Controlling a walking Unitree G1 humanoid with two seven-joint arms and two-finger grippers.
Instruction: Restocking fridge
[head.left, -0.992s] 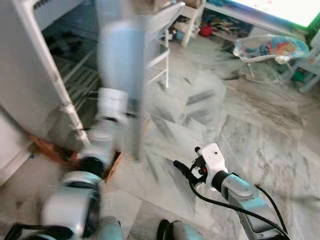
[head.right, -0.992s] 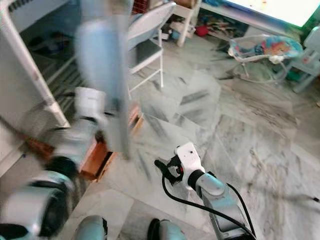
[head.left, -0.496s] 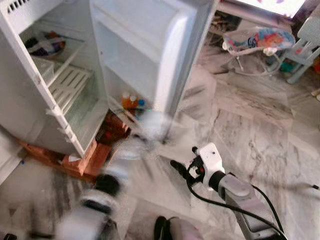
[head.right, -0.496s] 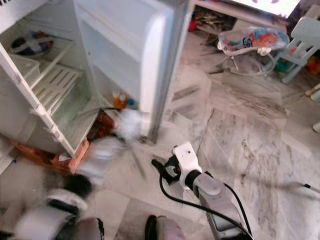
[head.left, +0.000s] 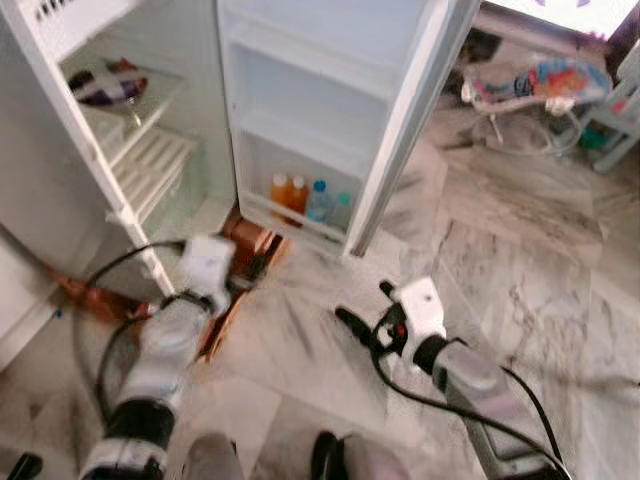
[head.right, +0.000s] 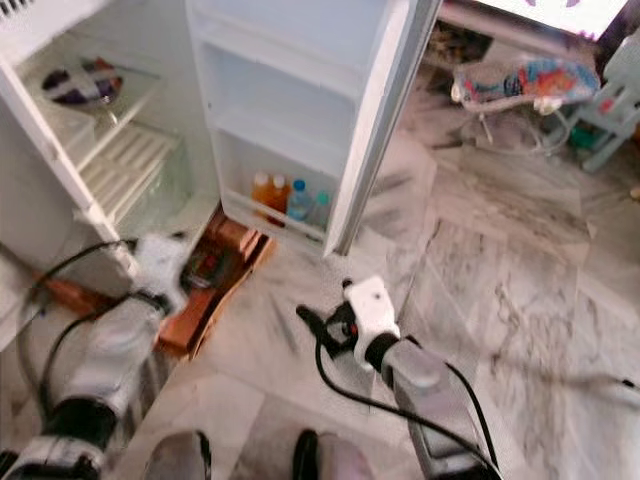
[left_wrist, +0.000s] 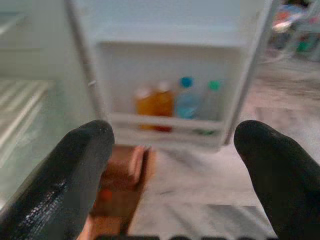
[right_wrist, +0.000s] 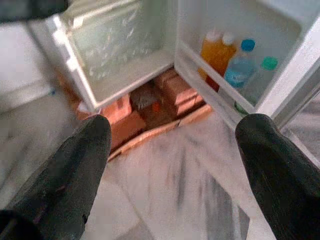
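Four bottles (head.left: 308, 197) stand in lowest door shelf (head.left: 290, 218) of open fridge (head.left: 150, 150), centre of frame: two orange, two clear with blue and green caps. We judge door-opening done, stocking not begun; we carry nothing. Left gripper (left_wrist: 175, 165) low at left-centre, fingers spread wide, empty, aimed at door shelf. Right gripper (right_wrist: 175, 170) at lower centre over marble floor (head.left: 480, 240), fingers likewise apart, empty. Next move: fetch item, then place on free shelf.
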